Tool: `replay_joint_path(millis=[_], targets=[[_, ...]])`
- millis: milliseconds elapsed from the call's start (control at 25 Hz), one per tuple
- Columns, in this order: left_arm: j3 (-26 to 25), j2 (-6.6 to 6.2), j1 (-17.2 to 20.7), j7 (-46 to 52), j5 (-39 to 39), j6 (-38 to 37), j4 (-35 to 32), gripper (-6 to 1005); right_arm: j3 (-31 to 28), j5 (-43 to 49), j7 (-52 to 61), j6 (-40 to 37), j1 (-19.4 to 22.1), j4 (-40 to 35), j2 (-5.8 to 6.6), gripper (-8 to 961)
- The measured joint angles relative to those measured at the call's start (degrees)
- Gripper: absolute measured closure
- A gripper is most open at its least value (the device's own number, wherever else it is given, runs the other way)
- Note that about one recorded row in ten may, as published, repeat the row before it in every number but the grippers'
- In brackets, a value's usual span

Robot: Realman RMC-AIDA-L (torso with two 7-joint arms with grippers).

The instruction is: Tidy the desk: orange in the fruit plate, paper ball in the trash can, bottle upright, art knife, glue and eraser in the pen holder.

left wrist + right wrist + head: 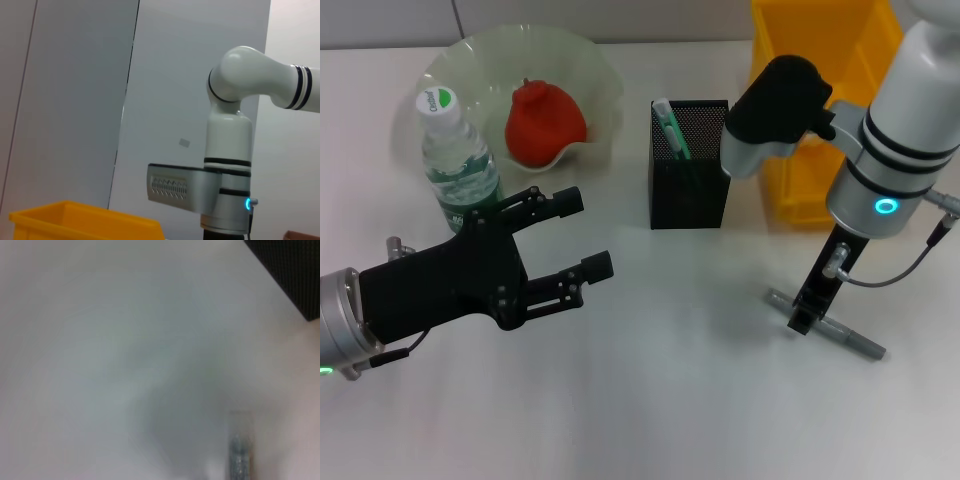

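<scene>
Knife (828,328) lies flat on the table (670,400), right of the holder (689,178). Right gripper (807,316) stands over the knife's middle, touching it; whether its jaws are clenched cannot be told. Left gripper (585,233) hovers with jaws released beside the upright bottle (458,160). Orange (544,124) sits in the plate (470,60).

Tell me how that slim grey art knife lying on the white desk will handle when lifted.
The slim grey art knife looks rigid and probably light. The right gripper is down at about its middle, so it should lift fairly level. Its narrow, smooth-looking body might twist or slip in a loose pinch.
</scene>
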State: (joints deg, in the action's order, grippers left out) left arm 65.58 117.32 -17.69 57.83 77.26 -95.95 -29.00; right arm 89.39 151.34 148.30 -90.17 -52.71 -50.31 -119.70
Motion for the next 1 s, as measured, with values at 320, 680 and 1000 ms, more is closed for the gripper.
replay_joint_path(millis=[320, 680, 1000], targets=[[0.0, 0.17, 0.0, 0.0, 0.0, 0.1, 0.0, 217, 2.1, -0.1, 0.0, 1.4, -0.1, 0.7, 0.00, 604], [0.0, 0.20, 0.0, 0.0, 0.0, 0.1, 0.0, 216, 2.0, -0.1, 0.0, 1.7, 0.1, 0.5, -0.04, 725], [0.0, 0.20, 0.0, 0.0, 0.0, 0.5, 0.0, 216, 1.5, -2.0, 0.0, 1.6, 1.7, -3.4, -0.02, 792]])
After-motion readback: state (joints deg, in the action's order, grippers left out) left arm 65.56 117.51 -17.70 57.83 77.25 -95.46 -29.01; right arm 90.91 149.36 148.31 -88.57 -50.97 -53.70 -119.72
